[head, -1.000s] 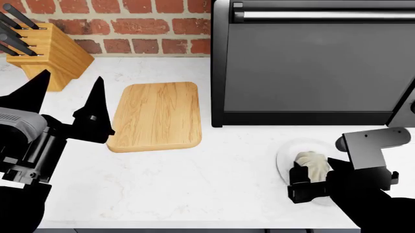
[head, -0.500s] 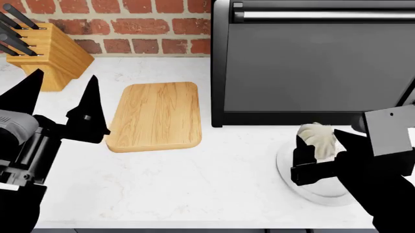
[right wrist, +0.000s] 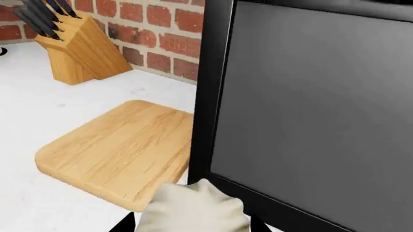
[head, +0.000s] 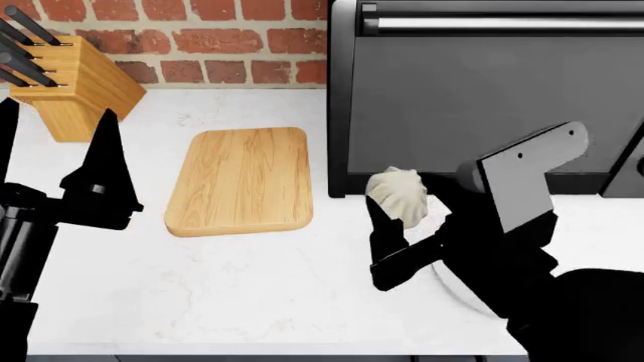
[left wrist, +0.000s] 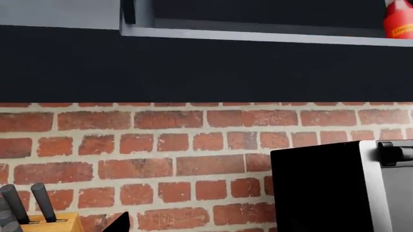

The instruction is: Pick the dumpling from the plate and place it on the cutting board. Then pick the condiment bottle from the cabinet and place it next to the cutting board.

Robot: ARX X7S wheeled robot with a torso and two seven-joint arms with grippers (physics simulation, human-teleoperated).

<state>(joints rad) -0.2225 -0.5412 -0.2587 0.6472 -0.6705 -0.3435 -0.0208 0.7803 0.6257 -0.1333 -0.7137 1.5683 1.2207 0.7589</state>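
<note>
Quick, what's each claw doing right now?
Left gripper: open, empty.
Right gripper: closed on the dumpling.

An off-white dumpling (head: 400,195) shows against a black appliance with a grey door (head: 483,98). The cutting board (head: 241,181) is light wood with visible grain. The knife block (head: 75,83) is tan wood, its handles black. The counter (head: 271,286) is white with faint marbling. Behind runs a red brick wall (left wrist: 161,159) with pale mortar. A red condiment bottle (left wrist: 399,21) bears an orange label.
</note>
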